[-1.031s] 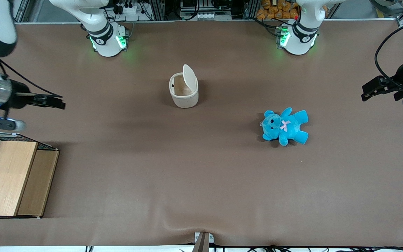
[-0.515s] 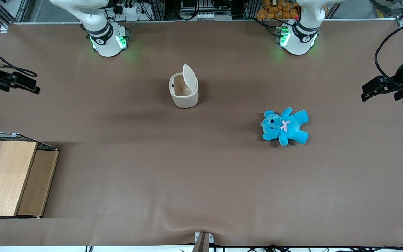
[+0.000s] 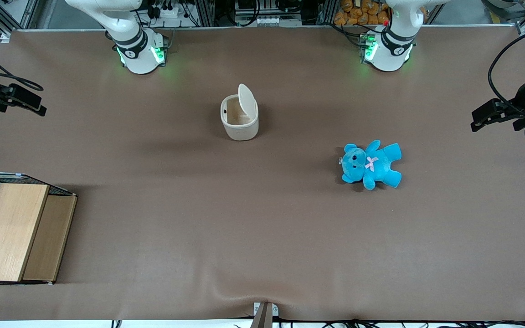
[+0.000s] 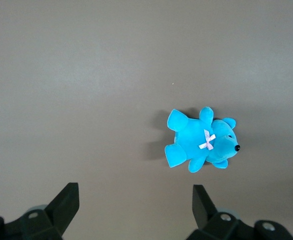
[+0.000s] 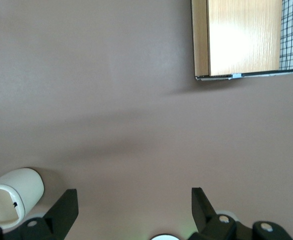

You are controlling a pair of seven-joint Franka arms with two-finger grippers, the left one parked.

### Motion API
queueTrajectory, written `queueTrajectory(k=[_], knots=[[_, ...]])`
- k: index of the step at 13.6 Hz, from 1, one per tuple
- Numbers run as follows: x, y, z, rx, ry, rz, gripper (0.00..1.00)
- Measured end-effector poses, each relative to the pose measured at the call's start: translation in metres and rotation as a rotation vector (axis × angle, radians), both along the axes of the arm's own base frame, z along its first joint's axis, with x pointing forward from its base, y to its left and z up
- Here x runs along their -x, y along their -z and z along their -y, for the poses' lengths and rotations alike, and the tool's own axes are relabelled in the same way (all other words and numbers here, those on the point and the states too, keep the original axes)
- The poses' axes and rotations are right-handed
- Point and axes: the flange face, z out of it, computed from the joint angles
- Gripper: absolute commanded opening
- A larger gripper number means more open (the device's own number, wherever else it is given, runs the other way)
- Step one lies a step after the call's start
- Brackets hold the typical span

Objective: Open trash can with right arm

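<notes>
Cream-white plastic catches the eye first: from the front, the trash can stands mid-table with its flip lid tipped upright, beige inside showing. A blue teddy bear lies at about four o'clock from it, toward the parked arm's end of the table. A wooden box with wire mesh sits at the working arm's end, nearer the camera. The right arm's gripper hangs at nine o'clock from the can, well apart from it, holding nothing.

In the right wrist view the gripper has its fingers spread wide over bare brown tabletop; the trash can and the wooden box both show.

The left wrist view shows the teddy bear on its back.
</notes>
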Motion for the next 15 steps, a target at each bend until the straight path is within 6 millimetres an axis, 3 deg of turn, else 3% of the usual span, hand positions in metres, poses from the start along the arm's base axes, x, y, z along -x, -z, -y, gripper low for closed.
queueTrajectory(k=[15], knots=[[-0.0011,-0.0026,-0.0012,-0.015,0.001,0.020,1.00]])
